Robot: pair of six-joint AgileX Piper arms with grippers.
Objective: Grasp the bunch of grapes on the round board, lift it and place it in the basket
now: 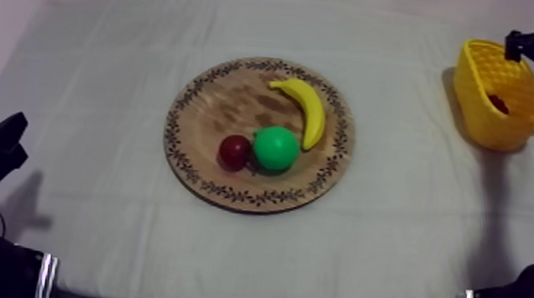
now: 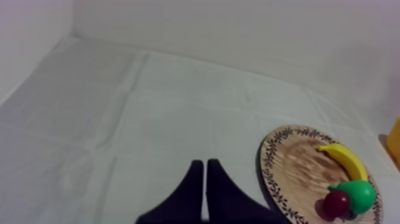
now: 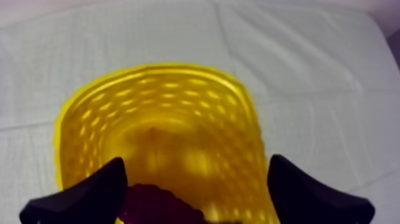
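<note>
The dark bunch of grapes (image 1: 499, 103) lies inside the yellow basket (image 1: 486, 132) at the table's far right. My right gripper (image 1: 518, 47) hovers over the basket's far rim. In the right wrist view its fingers (image 3: 89, 196) stand wide apart, open and holding nothing, with the grapes (image 3: 152, 202) low in the basket (image 3: 161, 107) between them. The round wooden board (image 1: 224, 102) sits mid-table. My left gripper (image 1: 10, 132) rests low at the left, well away from the board. Seen from the left wrist, that gripper (image 2: 205, 164) is shut into a narrow wedge.
On the board lie a banana (image 1: 308, 109), a green pear (image 1: 276, 148) and a small red fruit (image 1: 234, 151). The left wrist view shows the board (image 2: 297, 161) beside the gripper, with banana (image 2: 345, 159), pear (image 2: 357, 193) and red fruit (image 2: 336, 202).
</note>
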